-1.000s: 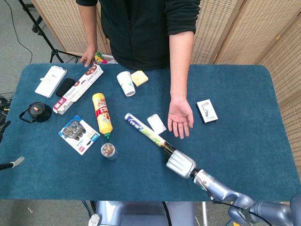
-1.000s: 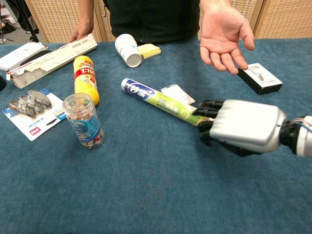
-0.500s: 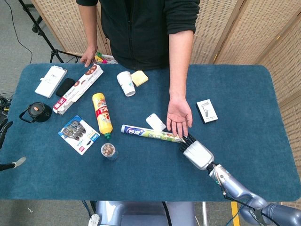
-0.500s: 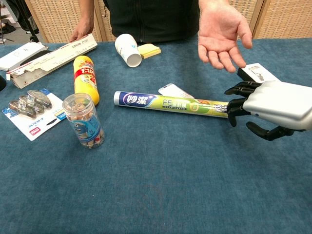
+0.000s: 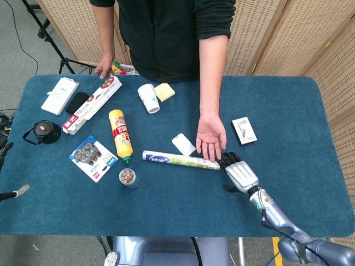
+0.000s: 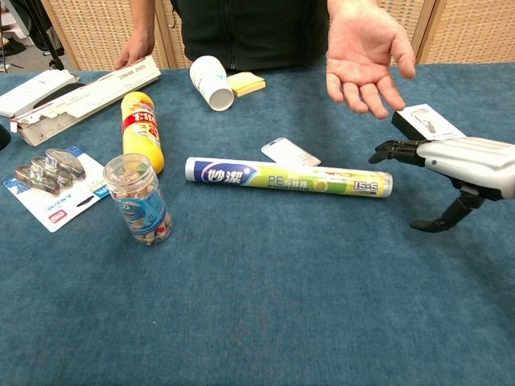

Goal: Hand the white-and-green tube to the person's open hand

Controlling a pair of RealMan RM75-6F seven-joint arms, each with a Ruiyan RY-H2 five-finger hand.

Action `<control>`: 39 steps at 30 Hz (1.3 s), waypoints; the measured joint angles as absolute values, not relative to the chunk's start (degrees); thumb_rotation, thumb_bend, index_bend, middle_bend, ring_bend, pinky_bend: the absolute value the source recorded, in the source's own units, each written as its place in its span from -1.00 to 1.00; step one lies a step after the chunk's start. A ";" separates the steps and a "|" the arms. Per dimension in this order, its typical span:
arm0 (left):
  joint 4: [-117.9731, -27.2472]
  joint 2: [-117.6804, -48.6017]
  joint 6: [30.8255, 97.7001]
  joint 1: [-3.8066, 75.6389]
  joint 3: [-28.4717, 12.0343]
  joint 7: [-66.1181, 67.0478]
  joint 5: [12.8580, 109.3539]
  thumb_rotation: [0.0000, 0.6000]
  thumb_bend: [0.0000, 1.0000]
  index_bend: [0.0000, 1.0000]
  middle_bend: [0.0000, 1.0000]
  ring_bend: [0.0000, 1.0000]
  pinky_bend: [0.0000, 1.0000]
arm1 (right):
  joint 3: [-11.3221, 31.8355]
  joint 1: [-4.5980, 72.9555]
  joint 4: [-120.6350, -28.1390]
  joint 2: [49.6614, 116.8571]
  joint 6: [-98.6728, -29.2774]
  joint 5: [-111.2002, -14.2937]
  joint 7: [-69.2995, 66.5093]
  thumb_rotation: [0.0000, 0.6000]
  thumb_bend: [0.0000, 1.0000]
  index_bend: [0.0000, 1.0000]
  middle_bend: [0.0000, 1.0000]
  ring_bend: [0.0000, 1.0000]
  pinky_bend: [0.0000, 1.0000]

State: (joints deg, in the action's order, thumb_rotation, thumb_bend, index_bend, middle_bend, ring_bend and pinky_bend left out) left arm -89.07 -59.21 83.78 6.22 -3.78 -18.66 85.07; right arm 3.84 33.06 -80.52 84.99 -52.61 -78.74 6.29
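The white-and-green tube [image 5: 177, 160] [image 6: 290, 176] lies flat on the blue table, pointing left to right. Nothing holds it. My right hand [image 5: 238, 174] [image 6: 459, 165] hovers just past the tube's right end, its fingers spread, its thumb pointing down, and nothing in it. The person's open hand [image 5: 211, 138] [image 6: 366, 48] is palm up, and its fingertips reach over the tube's right end in the head view. Only a dark sliver at the left edge of the head view may belong to my left hand [image 5: 3, 151].
A white card [image 5: 183, 144] lies just behind the tube, and a small black-and-white box [image 5: 244, 130] sits beyond my right hand. To the left are a yellow bottle [image 5: 121, 135], a clear jar [image 6: 138, 199] and a blister pack [image 5: 93, 158]. A white cup [image 5: 148, 97] lies at the back.
My right hand swung the tube's right end toward the person's hand, then let go and drew back to the right. The tube now lies level on the table.
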 measured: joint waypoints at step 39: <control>-88.36 -58.69 83.05 6.36 -4.10 -20.93 84.42 1.00 -1.00 -0.97 -1.00 -1.00 -1.00 | 8.90 36.45 -72.75 96.59 -54.58 -71.10 6.07 1.00 0.86 0.23 0.25 -0.07 -0.17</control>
